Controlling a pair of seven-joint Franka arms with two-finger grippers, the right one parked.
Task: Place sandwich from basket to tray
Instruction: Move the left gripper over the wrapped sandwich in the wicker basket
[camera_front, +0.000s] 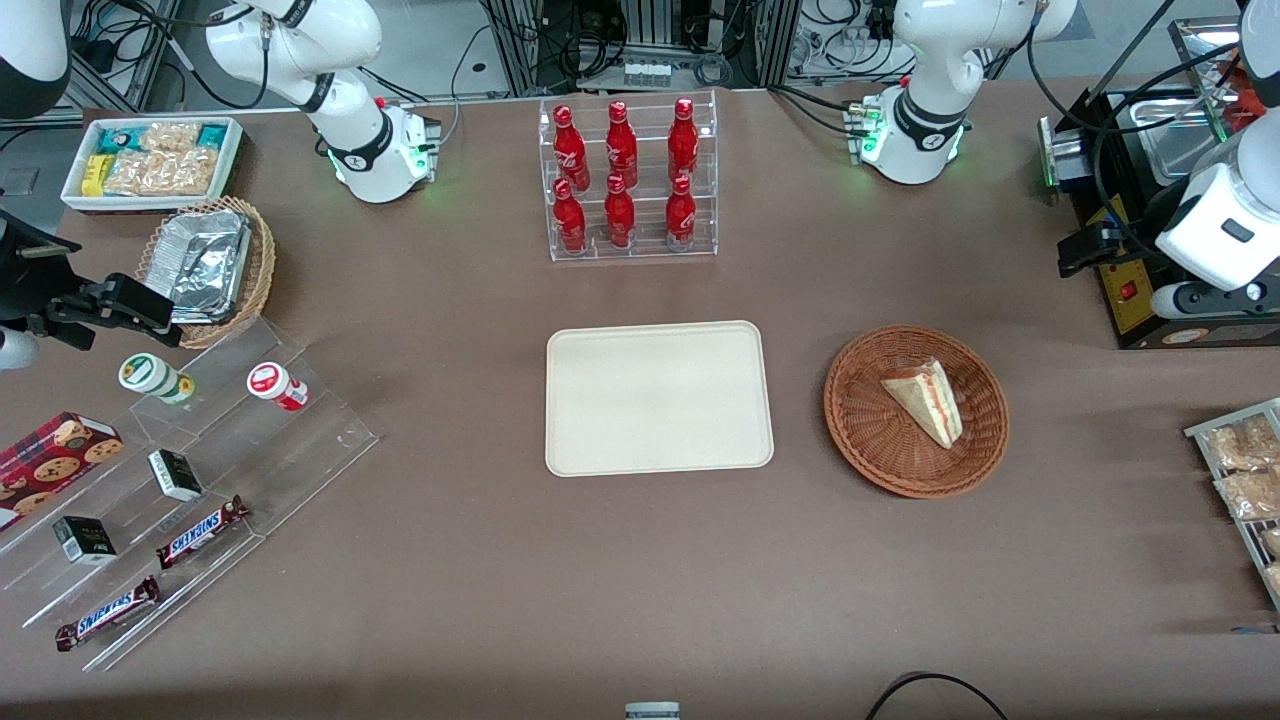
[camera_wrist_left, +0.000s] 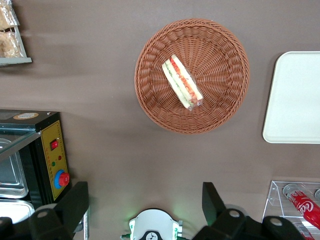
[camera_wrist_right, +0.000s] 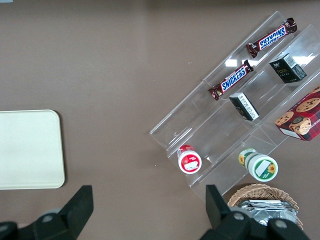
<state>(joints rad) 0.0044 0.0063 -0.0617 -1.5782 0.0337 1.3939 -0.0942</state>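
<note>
The sandwich (camera_wrist_left: 182, 82) lay in the middle of the basket (camera_wrist_left: 150, 95), with its long axis slanted across the bowl. The claw (camera_wrist_left: 145, 210) of the left arm hung high above the table (camera_wrist_left: 100, 140), open wide and holding nothing. The sandwich was well apart from the claw, forward and below. The tray (camera_wrist_left: 295, 100) was empty, just beside the basket.

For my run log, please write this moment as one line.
phase: before grasp | sandwich: in basket | tray: bare | hand: open, high above table, holding nothing
</note>
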